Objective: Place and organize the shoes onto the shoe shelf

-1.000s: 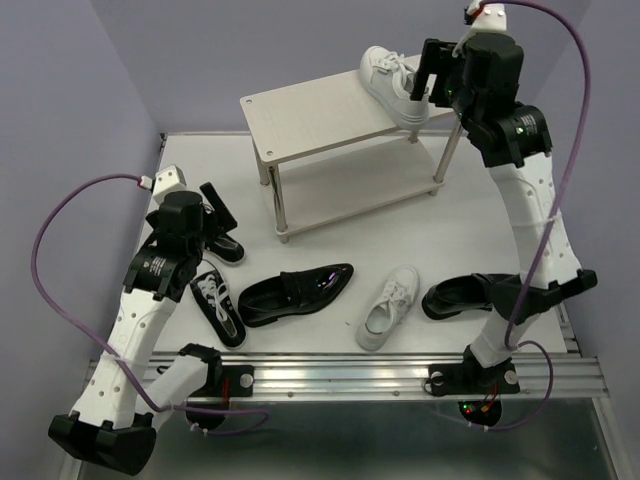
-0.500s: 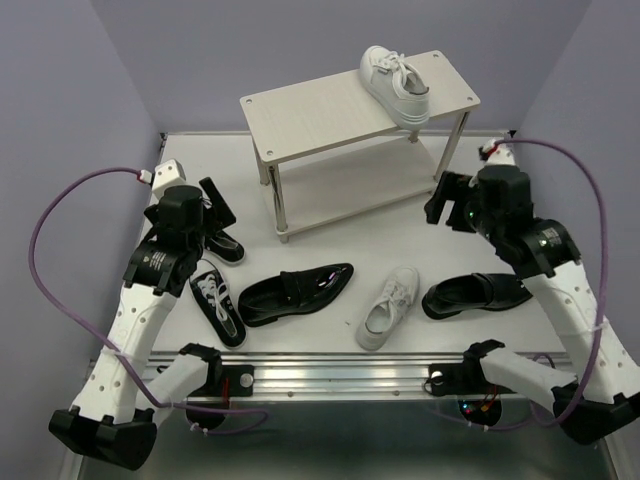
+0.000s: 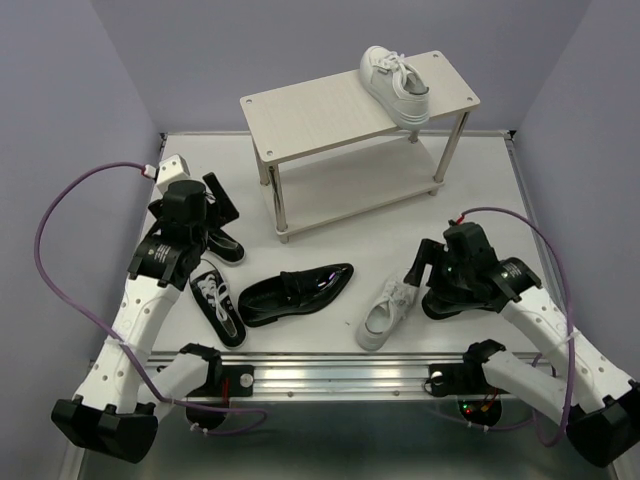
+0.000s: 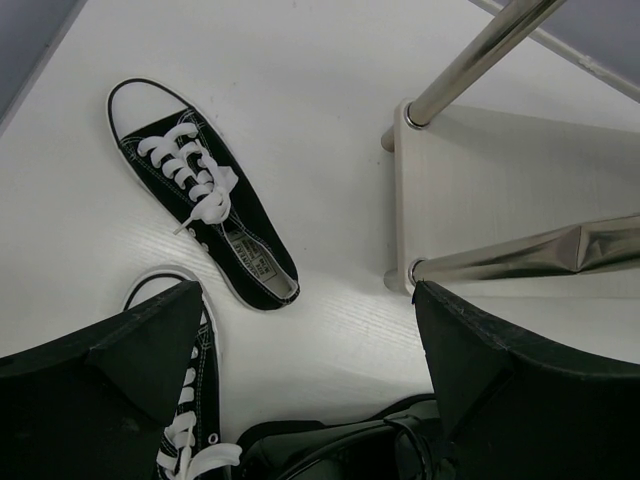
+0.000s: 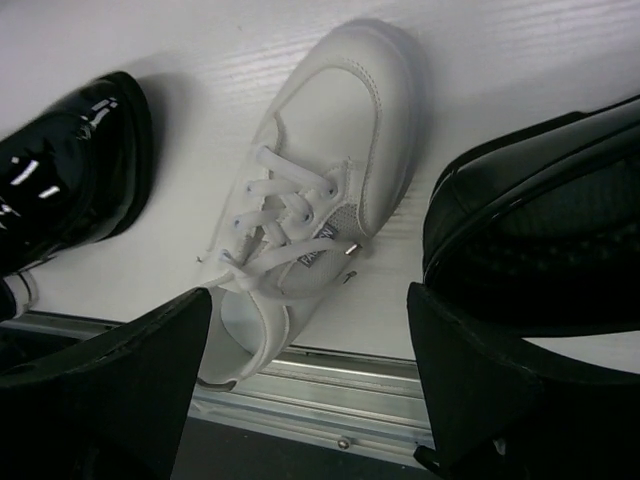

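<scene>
White sneaker [image 3: 388, 310], on the table [image 3: 470, 190] at 5 o'clock; its mate [image 3: 395, 85] sits on the shoe shelf [image 3: 320, 110] at 12 o'clock. Right gripper [image 5: 308, 295] hovers above the loose one, jaws spread, empty: likely the second pickup. Next move calls for descending to straddle the midfoot, then closing. Left gripper [image 4: 307, 290], jaws spread, over a black canvas sneaker [image 4: 205, 195] at 9 o'clock.

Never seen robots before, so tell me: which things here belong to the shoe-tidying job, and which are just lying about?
Job: pale wooden two-tier shelf; two white lace-up sneakers; two glossy black leather loafers; two small black canvas sneakers.
Just rig fittings: purple cables; silver metal rail.
</scene>
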